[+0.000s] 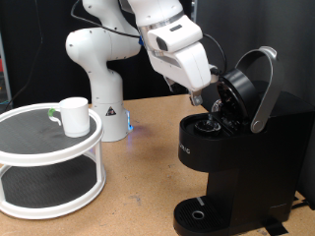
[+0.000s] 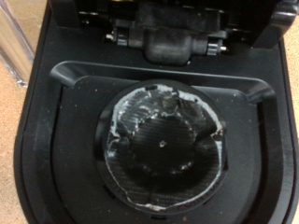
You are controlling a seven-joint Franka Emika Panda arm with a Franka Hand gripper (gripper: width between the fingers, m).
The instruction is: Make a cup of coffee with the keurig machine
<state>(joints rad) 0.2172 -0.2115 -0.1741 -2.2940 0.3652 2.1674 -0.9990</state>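
Exterior view: end effector (image 1: 204, 98) hung right over the keurig machine (image 1: 231, 162)'s open pod well | finger spread honestly unclear | cup (image 1: 73, 115) well off to exterior view's left on a rack (image 1: 49, 162)

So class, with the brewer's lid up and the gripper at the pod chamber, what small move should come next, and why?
Probably lift the gripper clear of the keurig machine. Its lid is raised, the wrist view seems to show a pod already seated in the chamber, and the cup waits on the white stand.
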